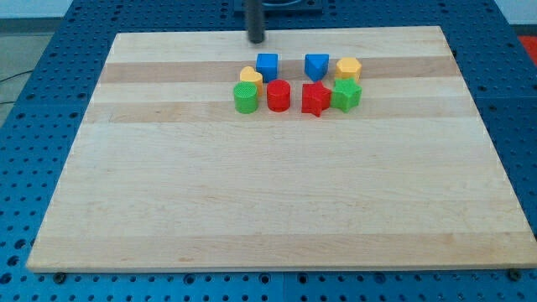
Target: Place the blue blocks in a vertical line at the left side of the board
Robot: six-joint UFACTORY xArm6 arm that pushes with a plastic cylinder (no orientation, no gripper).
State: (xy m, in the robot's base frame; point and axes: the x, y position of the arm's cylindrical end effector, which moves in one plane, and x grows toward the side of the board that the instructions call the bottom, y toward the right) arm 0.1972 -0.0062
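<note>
A pale wooden board [268,168] fills most of the view, its grain running in long bands from side to side, and it sits on a blue perforated table [33,277] that shows around every edge. At the view's left edge, the floor and a bit of cable can be made out beyond the table. All the blocks are bunched near the board's top centre.

The dark rod comes down from the view's top, and my tip [255,40] stands on the board just above and slightly left of the blue cube [267,65], close but not touching it. It is a bare rod, nothing to spread or pinch, and it holds nothing.

The second blue block [316,65], more wedge-shaped, sits to the view's right of the cube with a gap between. A yellow heart-shaped block [250,77] is tucked at the cube's lower left, and a yellow hexagonal block [349,68] is beside the second blue one. Below runs a row: green cylinder [245,98], red cylinder [278,96], red star-like block [315,98], green star-like block [346,95].
</note>
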